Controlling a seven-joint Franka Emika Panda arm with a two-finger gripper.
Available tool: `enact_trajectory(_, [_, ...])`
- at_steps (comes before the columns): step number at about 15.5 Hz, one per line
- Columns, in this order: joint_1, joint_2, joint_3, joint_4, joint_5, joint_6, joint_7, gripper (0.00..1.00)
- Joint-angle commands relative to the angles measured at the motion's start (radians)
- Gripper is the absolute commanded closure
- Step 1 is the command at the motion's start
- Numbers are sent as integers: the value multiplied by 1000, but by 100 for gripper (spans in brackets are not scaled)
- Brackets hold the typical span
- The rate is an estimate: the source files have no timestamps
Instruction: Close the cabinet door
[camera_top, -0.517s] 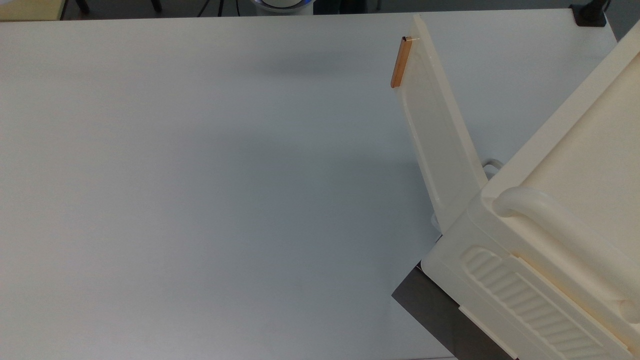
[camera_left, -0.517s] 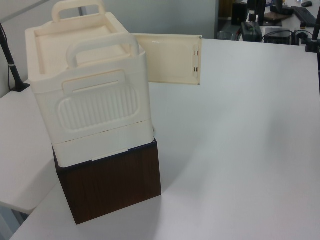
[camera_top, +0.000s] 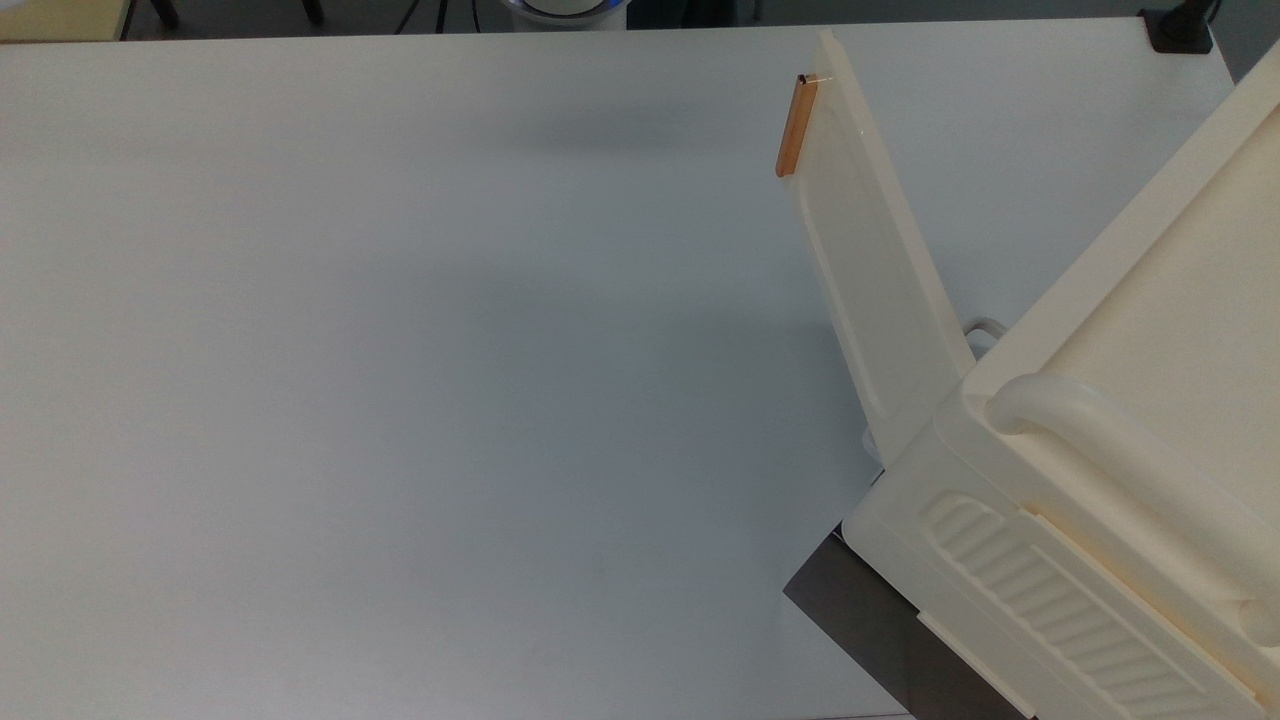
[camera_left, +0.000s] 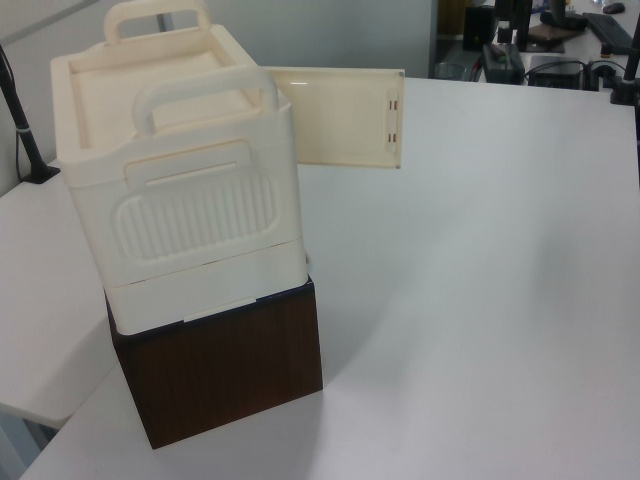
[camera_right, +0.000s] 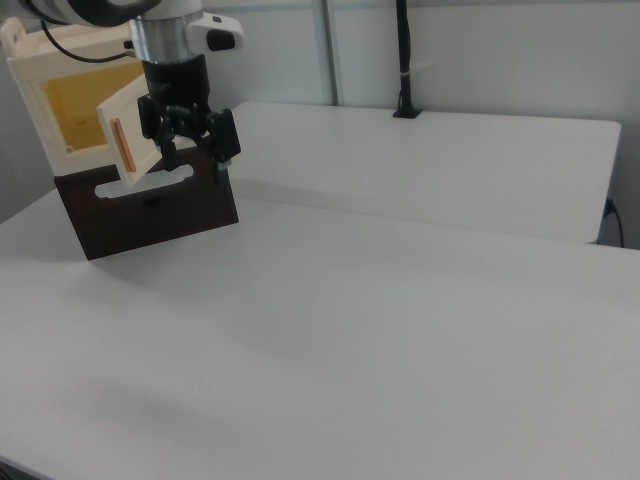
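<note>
the cabinet (camera_top: 1120, 470) sits on a dark wooden box (camera_left: 225, 375) at the top view's right edge of the white tabletop (camera_top: 400, 400), its cabinet door (camera_top: 875, 270) swung wide open with the orange handle (camera_top: 788, 125) at the free edge. in the right view the claw (camera_right: 190, 160) hangs just in front of the door, fingers apart and holding nothing.

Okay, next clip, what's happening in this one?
A robot arm's gripper hangs in front of a cream cabinet that sits on a dark wooden box on a white table. The cabinet door, with its orange bar handle, stands swung wide open. The fingers are spread, holding nothing. Closing has not visibly begun.
</note>
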Motion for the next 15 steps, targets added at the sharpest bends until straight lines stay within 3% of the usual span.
enact_trajectory(1, [17, -4, -22, -3, 20, 16, -19, 0])
enact_trajectory(9, [29, 2, -24, -3, 19, 16, -17, 2])
enact_trajectory(11, [39, 4, -34, -3, 20, 16, -17, 10])
enact_trajectory(15, [46, 4, -37, -3, 20, 18, -8, 40])
